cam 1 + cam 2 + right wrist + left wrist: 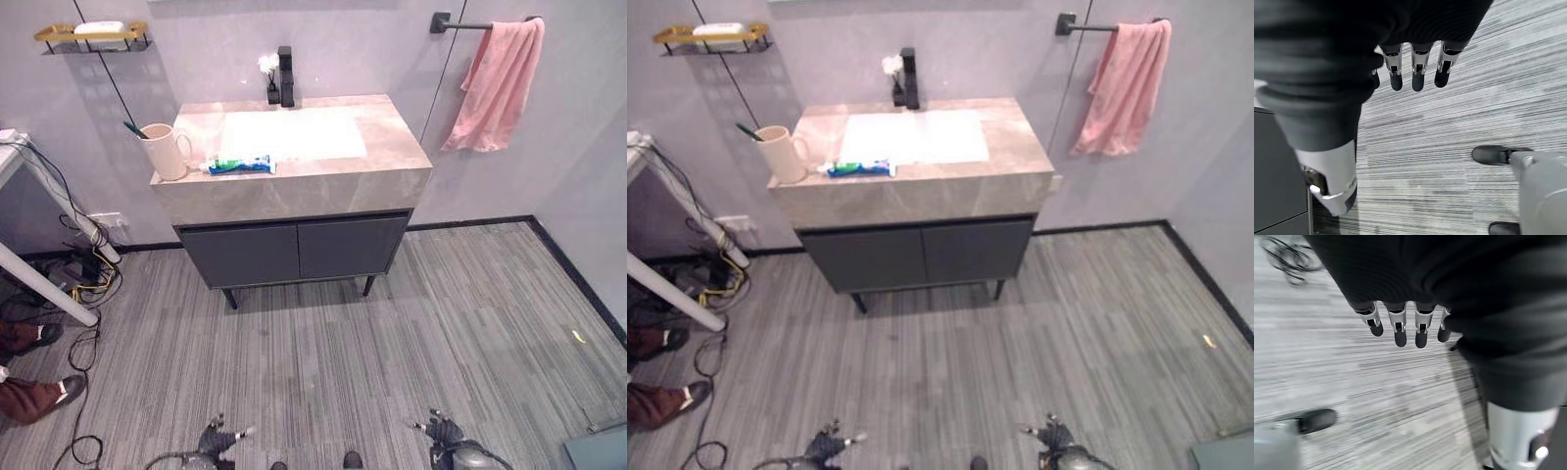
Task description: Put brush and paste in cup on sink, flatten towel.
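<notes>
Both hands hang low, well apart from the work: the left hand (1405, 325) and the right hand (1418, 73) each show straight, relaxed silver fingers with dark tips, holding nothing, above the grey striped plank floor (323, 333). Ahead stands the sink, a mottled beige stone-look countertop (392, 162) with a shallow white rectangular basin, on a dark grey two-door cabinet (294, 250). On its left front part sits the smooth cream handled cup (167, 152), with a thin dark green toothbrush (133, 128) already leaning in it; the flat blue, green and white toothpaste tube (240, 165) lies just beside the cup, near the front edge. The soft pink terry towel (498, 86) hangs bunched and crooked from a black wall bar (460, 23). My judgement of the risks: the tube is slick and flat, so a pinch may push it off the edge; a clumsy drop could tip the light cup or knock the brush out; tugging the towel one-sided could pull it off the bar.
</notes>
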